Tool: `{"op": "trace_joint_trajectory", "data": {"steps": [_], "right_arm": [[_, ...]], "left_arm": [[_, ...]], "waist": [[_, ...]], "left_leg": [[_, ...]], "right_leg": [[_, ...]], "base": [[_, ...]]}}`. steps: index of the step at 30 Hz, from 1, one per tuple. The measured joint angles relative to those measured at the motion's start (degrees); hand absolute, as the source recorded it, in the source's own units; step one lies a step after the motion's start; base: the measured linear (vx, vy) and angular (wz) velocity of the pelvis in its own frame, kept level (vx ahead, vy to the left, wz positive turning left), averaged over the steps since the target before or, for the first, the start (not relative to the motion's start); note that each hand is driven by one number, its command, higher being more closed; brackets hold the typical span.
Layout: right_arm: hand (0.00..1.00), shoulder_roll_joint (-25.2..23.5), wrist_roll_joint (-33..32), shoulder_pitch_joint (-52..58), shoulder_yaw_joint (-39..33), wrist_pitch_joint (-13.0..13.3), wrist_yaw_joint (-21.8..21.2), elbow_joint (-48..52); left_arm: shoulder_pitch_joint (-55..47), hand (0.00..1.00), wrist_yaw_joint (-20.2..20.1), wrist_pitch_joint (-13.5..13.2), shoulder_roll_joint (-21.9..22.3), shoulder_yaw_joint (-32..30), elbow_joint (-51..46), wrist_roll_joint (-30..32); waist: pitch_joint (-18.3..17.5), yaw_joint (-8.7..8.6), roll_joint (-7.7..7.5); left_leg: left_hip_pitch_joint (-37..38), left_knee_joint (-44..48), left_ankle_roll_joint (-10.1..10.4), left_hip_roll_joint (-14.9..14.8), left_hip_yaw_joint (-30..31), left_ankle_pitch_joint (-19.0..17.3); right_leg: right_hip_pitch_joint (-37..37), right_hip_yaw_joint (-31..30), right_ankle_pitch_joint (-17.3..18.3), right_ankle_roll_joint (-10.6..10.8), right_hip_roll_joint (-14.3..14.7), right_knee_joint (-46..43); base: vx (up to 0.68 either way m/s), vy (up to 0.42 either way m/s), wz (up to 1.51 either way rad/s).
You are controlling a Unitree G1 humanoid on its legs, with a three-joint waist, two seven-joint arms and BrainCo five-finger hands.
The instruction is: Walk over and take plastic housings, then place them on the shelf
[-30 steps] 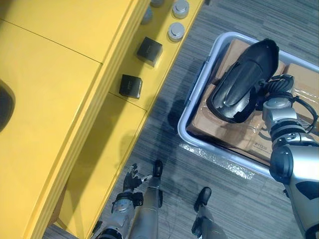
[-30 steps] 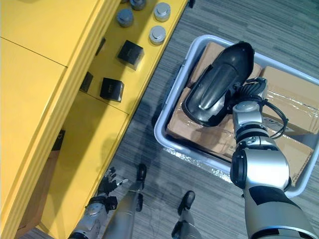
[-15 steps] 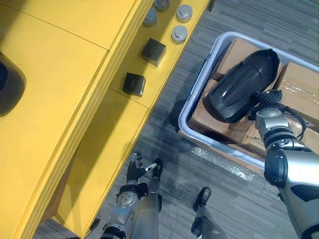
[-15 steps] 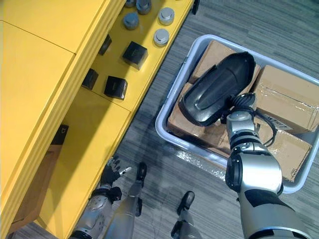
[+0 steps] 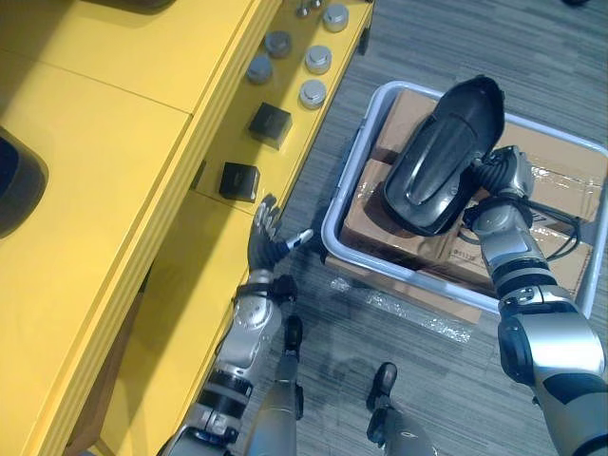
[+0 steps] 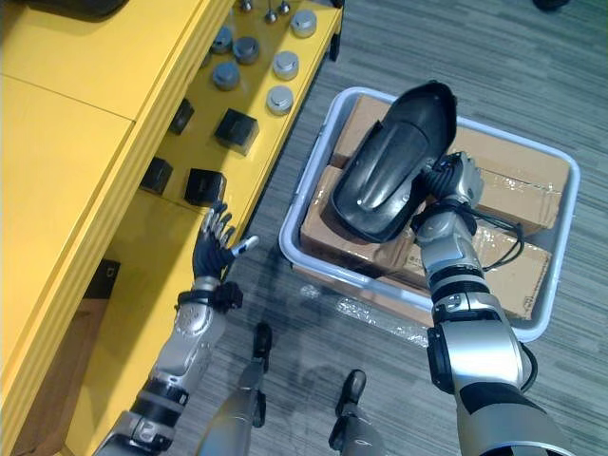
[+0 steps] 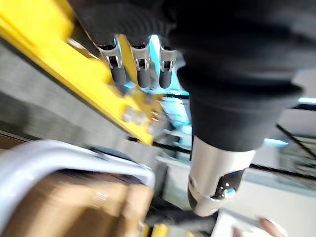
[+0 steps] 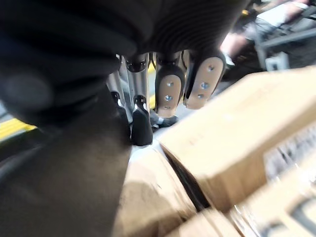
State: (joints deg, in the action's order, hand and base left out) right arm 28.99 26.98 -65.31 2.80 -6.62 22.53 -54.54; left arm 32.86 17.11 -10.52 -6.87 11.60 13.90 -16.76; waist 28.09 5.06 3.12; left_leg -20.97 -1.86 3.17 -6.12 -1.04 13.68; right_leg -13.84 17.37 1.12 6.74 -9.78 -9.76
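Note:
A large black plastic housing (image 5: 439,161) hangs tilted over the cardboard boxes in the grey bin (image 5: 332,236). My right hand (image 5: 498,173) is at its lower right rim, shut on it. In the right wrist view the dark housing (image 8: 69,187) lies against the palm, with the fingers (image 8: 168,89) curled past its edge. My left hand (image 6: 215,249) is raised beside the front edge of the yellow shelf (image 5: 180,304), fingers spread and holding nothing. Its fingers (image 7: 140,69) also stand straight in the left wrist view.
On the lower yellow shelf stand four small black boxes (image 5: 238,180) and several silver round parts (image 5: 312,93). Another dark housing (image 5: 14,185) lies on the top board at the far left. Cardboard boxes (image 6: 518,275) fill the bin. Grey carpet runs between shelf and bin.
My left hand rose from low down to the shelf's front edge, fingers spread. The housing stayed in my right hand and tilted more upright. The whole picture shifted, so the camera moved.

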Motion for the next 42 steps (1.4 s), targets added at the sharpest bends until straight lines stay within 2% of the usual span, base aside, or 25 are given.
{"op": "trace_joint_trajectory", "data": {"steps": [3, 7, 8, 10, 13, 19, 26, 29, 35, 36, 40, 42], "right_arm": [[1.00, 0.1, 2.7, 0.1, 3.9, 0.0, -1.0, 4.3], [1.00, 0.7, 7.8, 0.1, 9.9, 0.4, -3.0, 10.3], [1.00, 0.8, 8.3, 0.1, 10.7, 0.5, -3.2, 11.1], [1.00, 1.8, 10.0, 0.2, 14.4, 0.9, -4.6, 13.2], [1.00, 2.3, 10.8, 0.3, 17.6, 1.8, -5.6, 14.0], [1.00, 2.7, 11.9, 2.8, 21.1, 3.7, -6.8, 17.8], [1.00, 2.7, 13.1, 5.9, 21.1, 3.4, -7.7, 19.2], [1.00, 2.3, 14.5, 7.4, 21.7, 2.9, -8.1, 19.4], [1.00, -1.3, 16.6, 10.4, 22.1, 1.7, -8.6, 20.3], [1.00, -2.4, 17.0, 11.1, 22.2, 1.5, -8.6, 21.7], [1.00, -2.8, 19.4, 12.0, 23.2, 1.2, -8.5, 22.9], [1.00, -3.0, 19.4, 12.8, 23.1, 0.8, -7.9, 22.9]], "left_arm": [[5.6, 0.00, -1.0, 0.1, -2.1, 3.0, 4.4, -2.2], [13.4, 0.00, -4.0, 0.5, -3.6, 6.3, 10.8, -14.2], [14.4, 0.00, -4.2, 0.6, -4.0, 7.0, 11.5, -15.4], [17.7, 0.00, -7.0, 1.8, -5.7, 9.8, 14.0, -21.3], [20.2, 0.00, -9.5, 3.1, -7.6, 12.4, 16.9, -26.3], [25.3, 0.00, -13.9, 5.3, -10.2, 16.1, 20.1, -36.2], [25.5, 0.00, -15.0, 6.4, -11.0, 20.2, 23.4, -38.2], [25.1, 0.00, -14.3, 6.9, -9.3, 22.3, 26.7, -38.0], [21.1, 0.00, -12.4, 7.5, -5.0, 25.5, 32.9, -36.9], [20.2, 1.00, -12.3, 8.2, -3.7, 27.7, 33.5, -36.5], [17.5, 1.00, -11.3, 8.6, -1.3, 28.1, 34.6, -36.7], [17.1, 1.00, -10.6, 8.3, -0.8, 28.1, 34.6, -39.6]], "waist": [[-0.1, -1.66, -0.08], [-0.8, -4.16, -0.47], [-0.8, -4.37, -0.49], [-1.1, -5.34, -0.67], [-2.3, -5.82, -1.02], [-3.2, -6.68, -1.31], [-3.7, -7.17, -1.34], [-4.1, -7.14, -1.34], [-5.5, -7.29, -1.38], [-5.7, -7.26, -1.39], [-5.8, -7.19, -1.43], [-5.9, -7.21, -1.44]], "left_leg": [[2.5, -0.8, 0.1, 0.0, -0.7, 0.1], [4.6, -3.0, 0.3, 0.0, -1.4, 1.3], [4.8, -3.1, 0.3, 0.0, -1.4, 1.4], [5.5, -3.1, 0.3, 0.0, -1.7, 1.4], [6.2, -3.1, 0.3, 0.0, -2.1, 1.4], [8.5, -3.1, 0.4, -0.6, -3.7, 1.3], [9.7, -3.1, 0.6, -1.1, -4.7, 1.1], [10.1, -3.2, 0.8, -1.4, -4.9, 0.9], [10.1, -3.1, 0.9, -1.5, -5.1, 0.8], [10.1, -3.1, 0.9, -1.6, -5.1, 0.8], [10.3, -3.1, 1.0, -1.7, -5.1, 0.8], [10.6, -3.1, 1.0, -1.7, -5.1, 0.8]], "right_leg": [[1.3, -0.9, 0.1, 0.1, -0.2, -0.6], [2.2, -1.1, 0.3, 0.1, -0.1, -0.7], [2.3, -1.1, 0.3, 0.1, -0.1, -0.7], [3.3, -1.2, 0.3, 0.1, -0.2, 0.1], [4.6, -1.1, 0.2, 0.0, 0.1, 1.9], [8.7, -1.8, -2.9, -0.2, 1.4, 7.8], [11.3, -2.6, -5.2, -0.5, 2.5, 12.4], [12.0, -2.8, -5.6, -0.7, 2.8, 13.3], [12.3, -3.0, -6.2, -0.9, 3.1, 14.5], [12.4, -3.0, -6.3, -0.9, 3.2, 14.5], [12.6, -3.0, -6.3, -1.0, 3.3, 14.5], [12.9, -3.1, -6.3, -1.0, 3.3, 14.5]], "base": [[-0.01, -0.011, -0.09], [-0.01, -0.010, -0.06], [-0.02, -0.012, -0.06], [-0.01, -0.011, -0.04], [0.01, -0.012, -0.04], [0.01, -0.009, -0.10], [-0.01, 0.013, -0.10], [-0.01, 0.019, -0.05], [0.01, 0.015, -0.02], [0.00, 0.000, 0.00], [0.02, 0.031, 0.00], [0.00, 0.039, -0.02]]}}
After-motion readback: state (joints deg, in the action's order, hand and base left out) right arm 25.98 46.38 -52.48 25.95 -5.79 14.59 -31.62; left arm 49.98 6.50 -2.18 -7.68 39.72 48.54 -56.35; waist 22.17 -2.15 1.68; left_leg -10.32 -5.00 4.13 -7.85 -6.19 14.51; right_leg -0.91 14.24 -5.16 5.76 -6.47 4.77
